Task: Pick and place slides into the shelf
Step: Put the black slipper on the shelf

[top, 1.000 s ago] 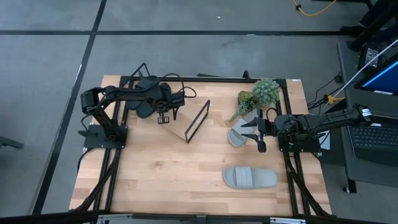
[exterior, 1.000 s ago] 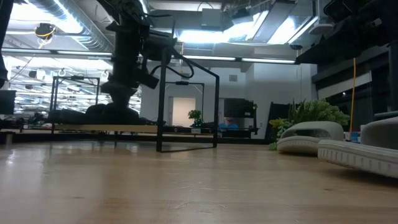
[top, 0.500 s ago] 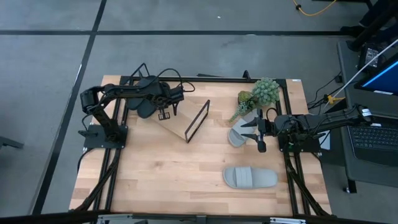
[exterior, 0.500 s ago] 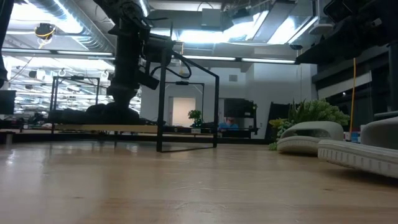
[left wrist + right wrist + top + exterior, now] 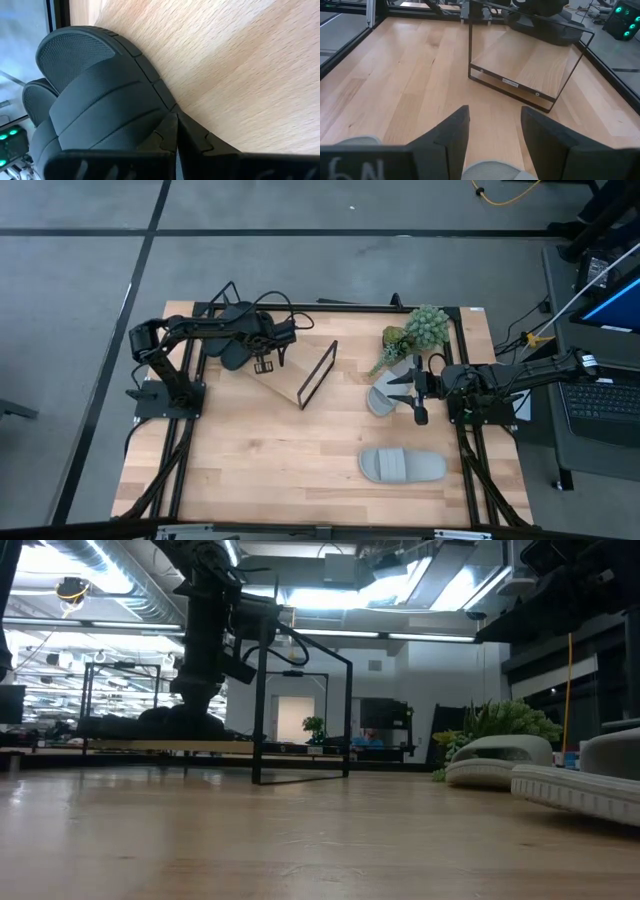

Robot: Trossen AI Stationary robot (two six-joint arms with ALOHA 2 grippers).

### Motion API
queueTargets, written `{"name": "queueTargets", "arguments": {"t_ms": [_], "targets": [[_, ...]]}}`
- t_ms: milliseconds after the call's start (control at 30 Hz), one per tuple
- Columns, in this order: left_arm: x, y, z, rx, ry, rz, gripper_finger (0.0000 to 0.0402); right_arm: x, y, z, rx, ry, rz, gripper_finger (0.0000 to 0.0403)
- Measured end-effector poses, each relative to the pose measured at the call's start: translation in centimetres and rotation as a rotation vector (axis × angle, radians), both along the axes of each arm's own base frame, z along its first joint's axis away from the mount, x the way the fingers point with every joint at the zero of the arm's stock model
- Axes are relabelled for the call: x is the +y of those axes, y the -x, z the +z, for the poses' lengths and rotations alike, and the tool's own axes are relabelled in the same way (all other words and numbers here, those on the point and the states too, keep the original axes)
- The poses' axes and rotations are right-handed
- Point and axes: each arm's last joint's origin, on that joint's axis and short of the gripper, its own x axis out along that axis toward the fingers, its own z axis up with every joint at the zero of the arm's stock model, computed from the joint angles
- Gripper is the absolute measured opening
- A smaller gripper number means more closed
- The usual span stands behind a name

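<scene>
Directly beneath the right gripper (image 5: 412,397), whose fingers stand spread and empty, lies one grey slide (image 5: 382,398), its toe just past the fingertips in the wrist view. A second grey slide (image 5: 402,466) lies to that gripper's side, long axis across the table. Farther off stands the shelf (image 5: 296,370), where the left gripper (image 5: 264,361), closed, hangs above two black slides (image 5: 95,107) already placed. The right arm is judged nearer both remaining slides.

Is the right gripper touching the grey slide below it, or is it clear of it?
Clear of it. In the right wrist view the right gripper is open with the grey slide between its fingers, but it is well above the slide, as the low view shows.
</scene>
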Motion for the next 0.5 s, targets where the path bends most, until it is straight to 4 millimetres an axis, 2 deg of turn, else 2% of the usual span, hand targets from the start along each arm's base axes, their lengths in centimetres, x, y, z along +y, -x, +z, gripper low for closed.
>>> {"name": "queueTargets", "arguments": {"t_ms": [500], "targets": [[-0.23, -0.1, 0.0, 0.004, 0.001, -0.015, 0.0, 0.0, 0.0, 0.0, 0.0, 0.0, 0.0, 0.018]]}}
